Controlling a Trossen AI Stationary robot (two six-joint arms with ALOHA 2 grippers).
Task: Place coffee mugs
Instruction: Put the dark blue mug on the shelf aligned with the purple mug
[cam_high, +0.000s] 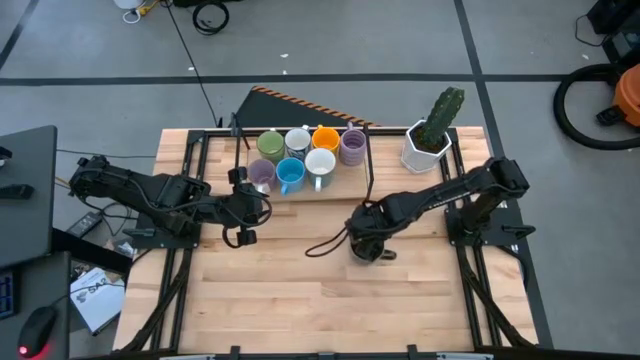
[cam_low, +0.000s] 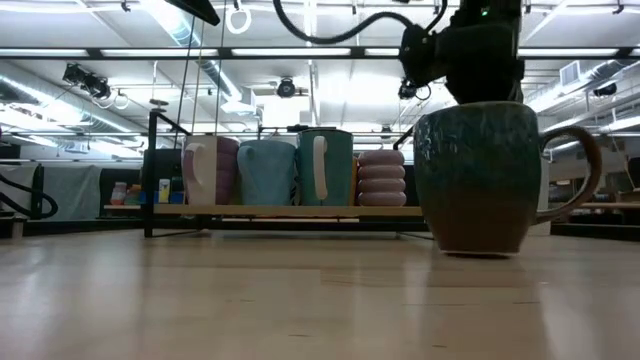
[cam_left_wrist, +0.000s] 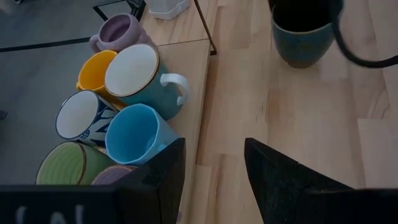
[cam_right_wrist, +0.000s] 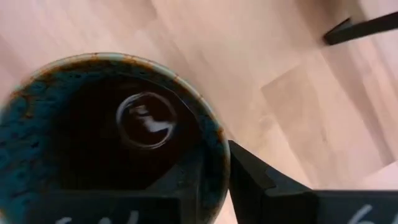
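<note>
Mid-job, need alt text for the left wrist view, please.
The left gripper, fingers open and empty, hangs over the wooden table beside a shelf packed with mugs: blue, green, orange, lavender and two white-lined. Farther off stands a dark mug.

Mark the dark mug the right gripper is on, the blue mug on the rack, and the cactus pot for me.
dark mug (cam_low: 478, 180), low view, on its front wall.
blue mug (cam_left_wrist: 134, 134), left wrist view, inside its opening.
cactus pot (cam_high: 423, 150), high view, on its white side.
right gripper (cam_high: 366, 247), high view, at the mug rim.
</note>
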